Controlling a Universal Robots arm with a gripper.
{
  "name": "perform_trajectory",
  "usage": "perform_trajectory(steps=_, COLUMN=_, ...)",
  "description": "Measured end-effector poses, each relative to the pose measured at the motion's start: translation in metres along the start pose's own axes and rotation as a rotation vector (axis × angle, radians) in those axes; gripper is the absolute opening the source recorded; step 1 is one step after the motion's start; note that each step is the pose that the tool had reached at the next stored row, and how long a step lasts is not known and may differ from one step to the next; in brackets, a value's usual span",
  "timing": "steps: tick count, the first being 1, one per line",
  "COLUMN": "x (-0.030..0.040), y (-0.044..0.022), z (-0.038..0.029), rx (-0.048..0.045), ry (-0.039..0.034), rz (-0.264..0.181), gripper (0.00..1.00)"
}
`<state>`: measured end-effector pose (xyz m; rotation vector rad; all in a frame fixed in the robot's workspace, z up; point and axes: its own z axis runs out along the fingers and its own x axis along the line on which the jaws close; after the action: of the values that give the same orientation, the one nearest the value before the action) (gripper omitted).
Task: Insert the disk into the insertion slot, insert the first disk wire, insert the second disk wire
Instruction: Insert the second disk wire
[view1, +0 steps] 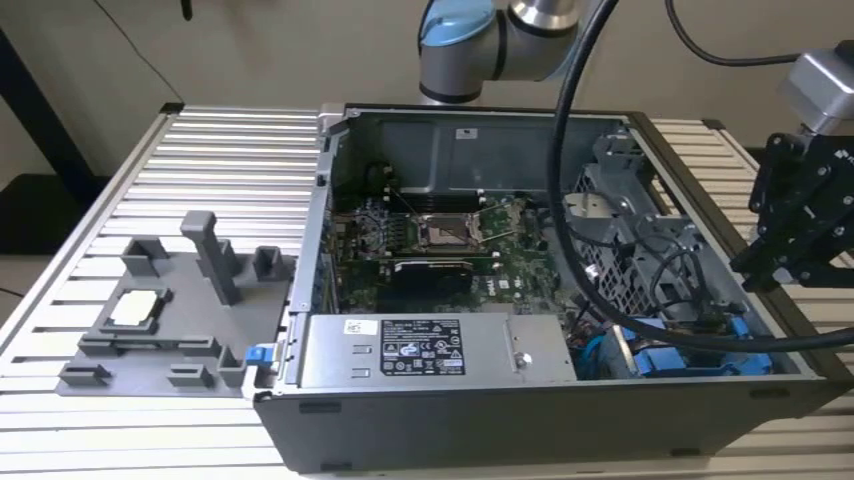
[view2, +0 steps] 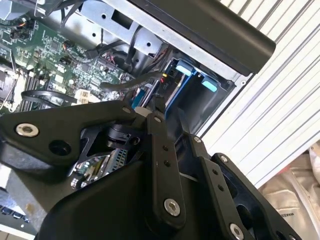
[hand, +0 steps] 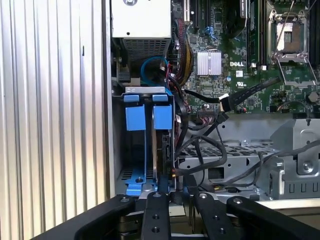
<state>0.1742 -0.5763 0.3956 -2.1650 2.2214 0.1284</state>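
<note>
The disk (hand: 162, 150) stands on edge in its blue carrier (hand: 163, 117) inside the insertion slot (hand: 145, 90), a grey bay against the case's side wall. A second blue tab (hand: 135, 117) sits beside it. In the exterior view, the blue carrier (view1: 667, 357) lies in the case's near corner, at the exterior view's right. A loose black cable ends in a black connector (hand: 223, 102) hanging over the motherboard, apart from the disk. My gripper (hand: 176, 197) hovers just off the disk's end. It hangs above the case's side wall (view1: 790, 250), and its black linkage (view2: 152, 112) points toward the blue tabs (view2: 183, 67).
The open computer case (view1: 534, 420) lies on a slatted metal table (view1: 200, 150). A silver power-supply box (view1: 420, 350) fills the near side. A perforated grey cage (hand: 220, 150) and a tangle of cables (hand: 200, 142) crowd the space beside the slot. A grey fixture (view1: 174, 310) stands at the exterior view's left.
</note>
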Motion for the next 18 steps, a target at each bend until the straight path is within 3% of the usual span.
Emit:
perform_trajectory(steps=3, x=-0.0036, y=0.0001, z=0.0004, rx=0.0000, ry=0.0000, rz=0.000, gripper=0.27)
perform_trajectory(steps=10, x=-0.0247, y=0.0006, z=0.0022, rx=0.0000, ry=0.0000, rz=0.000, gripper=0.27)
perform_trajectory(steps=13, x=-0.0289, y=0.0020, z=0.0027, rx=0.0001, ry=-0.0002, rz=0.000, gripper=0.27)
perform_trajectory(steps=15, x=-0.0296, y=0.0062, z=0.0030, rx=0.0000, ry=-0.0001, rz=0.000, gripper=0.27)
perform_trajectory(steps=18, x=-0.0297, y=0.0189, z=0.0035, rx=0.0000, ry=0.0000, rz=0.000, gripper=0.27)
